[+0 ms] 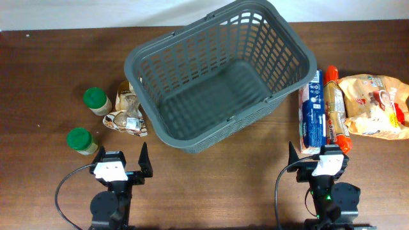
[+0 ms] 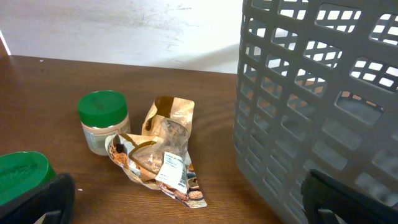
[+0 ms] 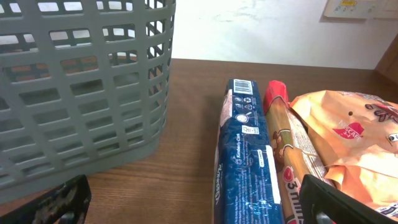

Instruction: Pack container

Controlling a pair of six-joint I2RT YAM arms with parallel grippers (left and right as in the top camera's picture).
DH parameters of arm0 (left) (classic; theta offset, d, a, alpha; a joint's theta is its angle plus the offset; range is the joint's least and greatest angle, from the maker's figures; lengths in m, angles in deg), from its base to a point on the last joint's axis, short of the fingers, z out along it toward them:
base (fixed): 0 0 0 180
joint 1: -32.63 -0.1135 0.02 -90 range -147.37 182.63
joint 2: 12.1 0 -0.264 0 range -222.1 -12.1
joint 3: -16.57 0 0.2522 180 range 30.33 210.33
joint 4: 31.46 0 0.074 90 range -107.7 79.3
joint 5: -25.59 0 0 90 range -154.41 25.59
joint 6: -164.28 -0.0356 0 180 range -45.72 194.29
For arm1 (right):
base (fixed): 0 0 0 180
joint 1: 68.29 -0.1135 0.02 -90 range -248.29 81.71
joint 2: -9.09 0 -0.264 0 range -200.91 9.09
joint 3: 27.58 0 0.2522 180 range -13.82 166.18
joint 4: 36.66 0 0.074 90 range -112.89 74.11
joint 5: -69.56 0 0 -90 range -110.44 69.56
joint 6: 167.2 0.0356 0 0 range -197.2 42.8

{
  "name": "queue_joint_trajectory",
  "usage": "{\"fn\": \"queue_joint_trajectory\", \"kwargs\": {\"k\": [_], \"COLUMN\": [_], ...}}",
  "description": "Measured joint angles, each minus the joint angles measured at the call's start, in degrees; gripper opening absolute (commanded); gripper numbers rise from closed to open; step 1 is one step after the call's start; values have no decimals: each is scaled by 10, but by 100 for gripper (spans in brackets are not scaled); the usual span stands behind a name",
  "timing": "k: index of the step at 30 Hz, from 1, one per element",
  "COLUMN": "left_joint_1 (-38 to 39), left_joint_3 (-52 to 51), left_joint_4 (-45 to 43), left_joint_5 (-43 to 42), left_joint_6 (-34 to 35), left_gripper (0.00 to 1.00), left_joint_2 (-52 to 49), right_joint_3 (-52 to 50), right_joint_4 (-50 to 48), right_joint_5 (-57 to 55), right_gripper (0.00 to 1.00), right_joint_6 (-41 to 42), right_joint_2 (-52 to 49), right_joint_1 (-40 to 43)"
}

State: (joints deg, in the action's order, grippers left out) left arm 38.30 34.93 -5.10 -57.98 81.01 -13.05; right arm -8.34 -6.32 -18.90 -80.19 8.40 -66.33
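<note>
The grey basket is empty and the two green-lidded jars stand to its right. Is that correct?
Not quite. The basket is empty, but the two green-lidded jars stand to its left, as the overhead view shows.

Grey slotted container (image 1: 220,73) upright, empty, mid-table.

table (image 1: 38,76): dark brown wood | wall (image 2: 124,25): white, scuffed | socket panel (image 3: 353,7): on wall
</note>
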Motion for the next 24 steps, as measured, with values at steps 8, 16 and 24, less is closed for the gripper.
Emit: {"fn": "queue_joint_trajectory", "kwargs": {"k": [8, 16, 24], "left_joint_1": [0, 0, 0], "left_joint_3": [0, 0, 0], "left_joint_4": [0, 0, -13], "left_joint_5": [0, 0, -12], "left_joint_6": [0, 0, 0], "left_gripper": [99, 99, 99], "left_joint_2": [0, 0, 0], "right_joint_3": [0, 0, 9], "right_joint_4": [0, 0, 28], "right_joint_5": [0, 0, 74], "right_gripper": [99, 99, 99], "right_joint_6": [0, 0, -1], "right_joint_2": [0, 0, 0], "right_joint_1": [0, 0, 0]}}
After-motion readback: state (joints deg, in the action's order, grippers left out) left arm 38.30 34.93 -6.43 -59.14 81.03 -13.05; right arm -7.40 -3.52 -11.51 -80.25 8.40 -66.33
